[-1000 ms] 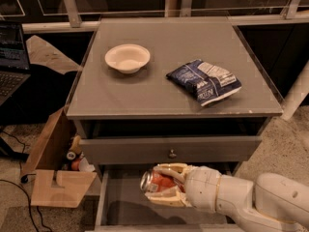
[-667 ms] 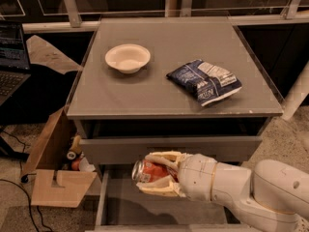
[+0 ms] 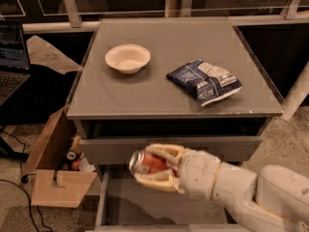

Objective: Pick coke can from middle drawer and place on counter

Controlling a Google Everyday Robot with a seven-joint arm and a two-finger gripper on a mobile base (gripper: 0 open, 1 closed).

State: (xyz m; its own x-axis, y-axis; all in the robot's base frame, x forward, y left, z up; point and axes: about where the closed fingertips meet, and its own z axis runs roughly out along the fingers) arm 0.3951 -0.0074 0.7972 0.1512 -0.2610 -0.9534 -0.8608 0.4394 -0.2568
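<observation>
The coke can [image 3: 146, 163] is a red can with a silver end, lying sideways in my gripper [image 3: 155, 167]. The gripper's cream fingers [image 3: 164, 151] are shut around it from above and below. It hangs in front of the top drawer's grey front, above the open middle drawer [image 3: 145, 202], whose flat grey floor shows below. The white arm reaches in from the lower right. The grey counter [image 3: 159, 88] lies above and behind the can.
A white bowl [image 3: 127, 58] sits at the counter's back left and a blue-and-white chip bag [image 3: 204, 81] at its right. An open cardboard box [image 3: 55, 170] with small items stands on the floor at left. A laptop [image 3: 12, 57] is at far left.
The gripper has carried the can up and to the left, out of the middle drawer to the height of the top drawer's front.
</observation>
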